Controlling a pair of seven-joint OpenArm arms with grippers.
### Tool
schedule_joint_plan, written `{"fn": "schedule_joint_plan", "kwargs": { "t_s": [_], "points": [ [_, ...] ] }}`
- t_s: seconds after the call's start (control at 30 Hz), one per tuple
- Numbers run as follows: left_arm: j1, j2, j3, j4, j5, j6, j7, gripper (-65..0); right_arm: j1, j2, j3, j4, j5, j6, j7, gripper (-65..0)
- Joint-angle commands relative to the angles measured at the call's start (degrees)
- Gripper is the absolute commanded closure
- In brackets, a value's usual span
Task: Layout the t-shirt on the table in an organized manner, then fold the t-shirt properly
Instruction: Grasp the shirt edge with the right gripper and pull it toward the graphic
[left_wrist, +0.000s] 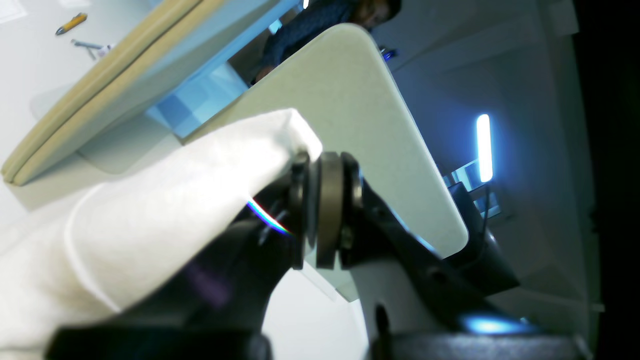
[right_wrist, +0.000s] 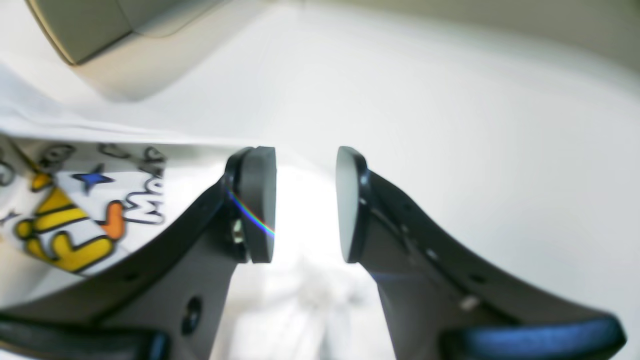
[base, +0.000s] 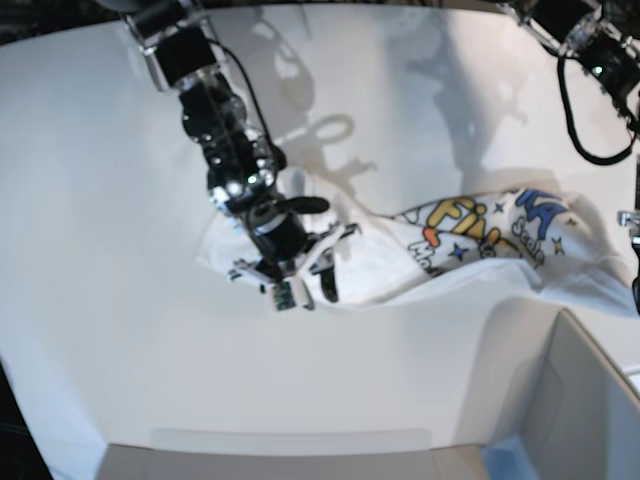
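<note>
The white t-shirt (base: 470, 250) lies crumpled across the table (base: 100, 200), its colourful print (base: 480, 228) facing up toward the right. My right gripper (base: 305, 285) hovers open over the shirt's plain left end. In the right wrist view its pads stand apart with nothing between them (right_wrist: 305, 200), and the yellow and orange print (right_wrist: 75, 220) lies just to their left. My left gripper (left_wrist: 312, 210) is shut on a fold of the shirt's white cloth (left_wrist: 150, 215). In the base view that arm only shows at the right edge, by the shirt's right end.
A grey box-like corner piece (base: 580, 400) stands at the front right, close to the shirt's lower edge. A grey rounded piece (right_wrist: 100, 40) shows at the upper left of the right wrist view. Cables (base: 585, 110) hang from the arm at the upper right.
</note>
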Motion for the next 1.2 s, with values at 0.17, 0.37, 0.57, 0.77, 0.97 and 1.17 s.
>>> {"fn": "schedule_joint_plan", "kwargs": {
  "t_s": [0.17,0.37,0.57,0.77,0.97,1.17],
  "points": [
    [1.67,-1.03,-0.08,0.84,-0.93,-0.57,-0.71,-3.0,6.57,-0.2,9.24,-6.91,12.19,-0.29,1.86,-20.4],
    [1.94,-1.03,-0.08,0.75,-0.93,-0.57,-0.71,-3.0,10.53,-0.12,8.27,-16.23,18.52,0.15,1.77,-20.4],
    [1.94,-1.03,0.18,-0.04,-0.93,-0.57,-0.71,-3.0,8.42,-0.64,8.1,-17.11,25.47,-3.1,1.68,-20.4],
    [1.85,-1.03,1.06,-2.23,-0.93,-0.57,-0.71,-3.0,5.78,-1.35,8.18,-15.44,28.72,-11.72,2.12,-20.4],
    [1.85,-1.03,1.41,-2.15,-0.93,-0.57,-0.62,-3.0,5.69,-1.35,7.83,-15.7,28.72,-12.25,2.21,-20.4],
    [1.85,0.2,1.41,-2.06,-0.93,-0.57,-0.62,-3.0,10.44,-2.75,7.66,-23.26,28.72,-12.16,1.86,-20.4]
  ]
}}
